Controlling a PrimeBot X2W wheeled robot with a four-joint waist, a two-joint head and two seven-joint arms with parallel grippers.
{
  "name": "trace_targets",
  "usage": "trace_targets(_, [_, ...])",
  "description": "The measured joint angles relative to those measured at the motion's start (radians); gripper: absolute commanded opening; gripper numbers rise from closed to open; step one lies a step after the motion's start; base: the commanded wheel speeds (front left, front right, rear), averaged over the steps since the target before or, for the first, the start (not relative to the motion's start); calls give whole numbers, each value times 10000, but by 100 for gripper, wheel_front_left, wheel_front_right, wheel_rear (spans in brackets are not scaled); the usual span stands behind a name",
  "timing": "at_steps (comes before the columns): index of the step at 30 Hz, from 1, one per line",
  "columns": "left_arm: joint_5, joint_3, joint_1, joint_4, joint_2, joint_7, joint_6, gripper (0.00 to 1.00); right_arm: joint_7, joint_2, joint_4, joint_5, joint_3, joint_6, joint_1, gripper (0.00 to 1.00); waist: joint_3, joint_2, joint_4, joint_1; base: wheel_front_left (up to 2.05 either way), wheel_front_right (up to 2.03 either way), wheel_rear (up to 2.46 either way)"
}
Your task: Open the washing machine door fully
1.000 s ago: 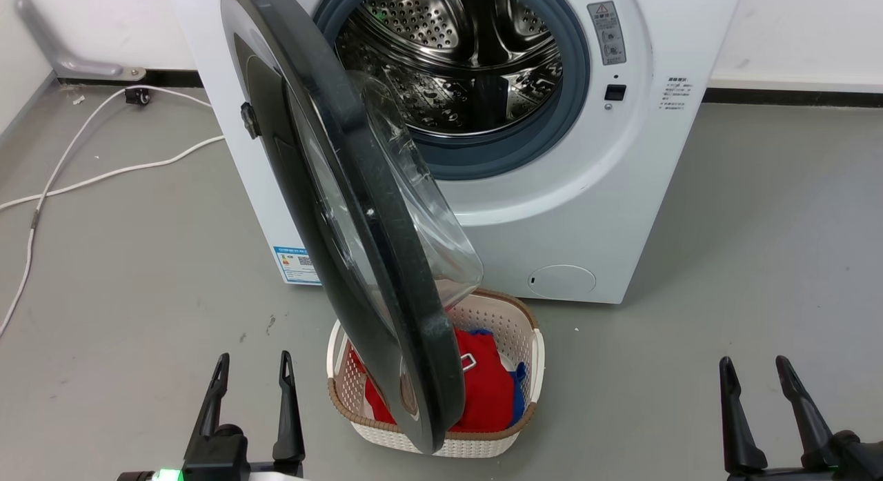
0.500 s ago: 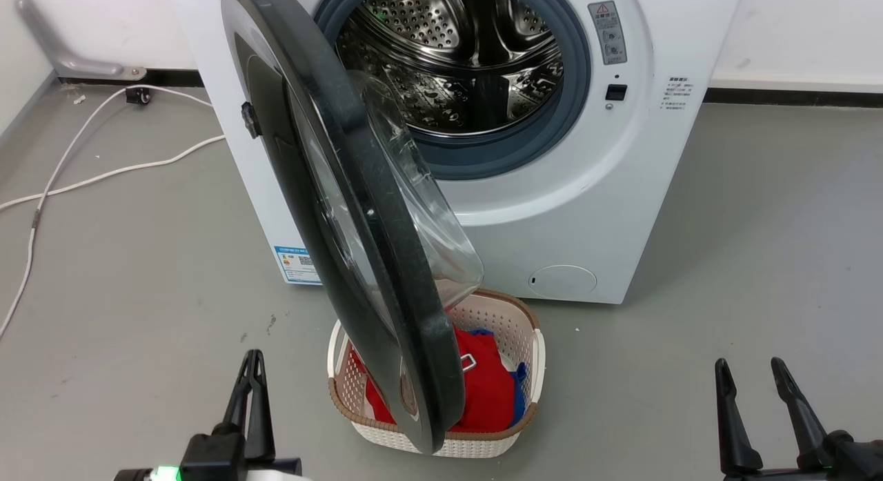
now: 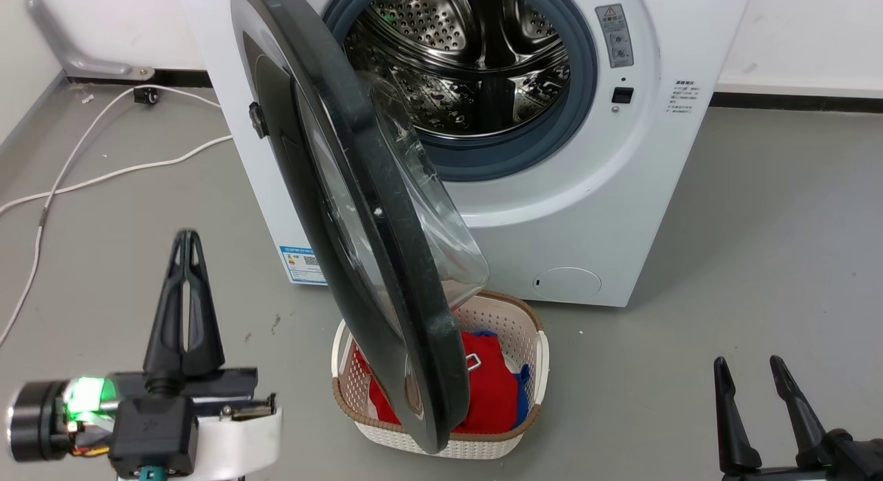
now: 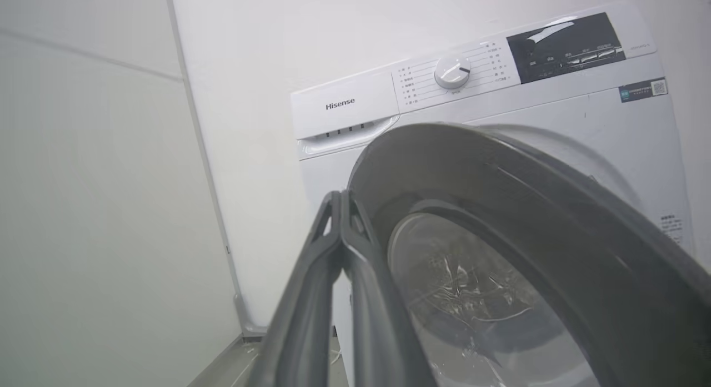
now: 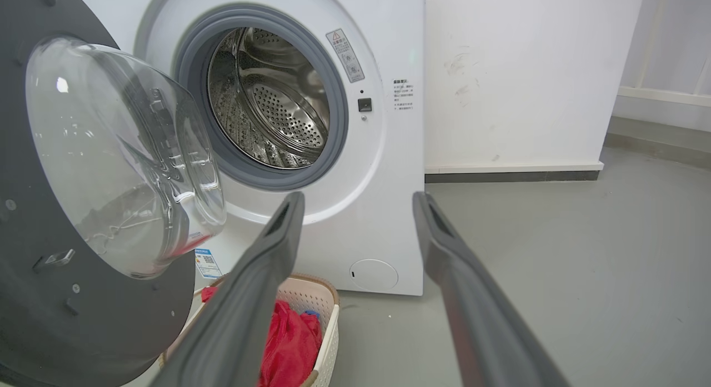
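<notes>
Glossy black washing machine door, half-open

Black pincers on a white arm

The left pincer has two long, tapering black fingers set in a boxy black wrist block embossed with a small star. Beside the block are a glowing green light, a dark round cap, thin orange wires and a glossy white forearm shell. The right pincer has the same slim fingers, which look matte grey in the wrist views, with a slot near each tip.
</notes>
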Motion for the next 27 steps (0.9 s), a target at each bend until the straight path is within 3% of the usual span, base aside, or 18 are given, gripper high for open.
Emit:
trace_targets(10, [466,-1358,-988,-1682,366,-2,75,0,0,2,12,6,134,0,-12,100,17,0,-88,0,0,0,0])
trace_targets(19, [537,-3371,-1778,-2140,253,-4,-495,0,0,2,13,-4,221,0,-72,100,104,0,-146,1,0,0,0])
trace_targets(27, [318,-5051,-1912,-1605,31,-4,-986,0,0,2,29,-46,259,0,-90,100,182,0,-136,2,0,0,0])
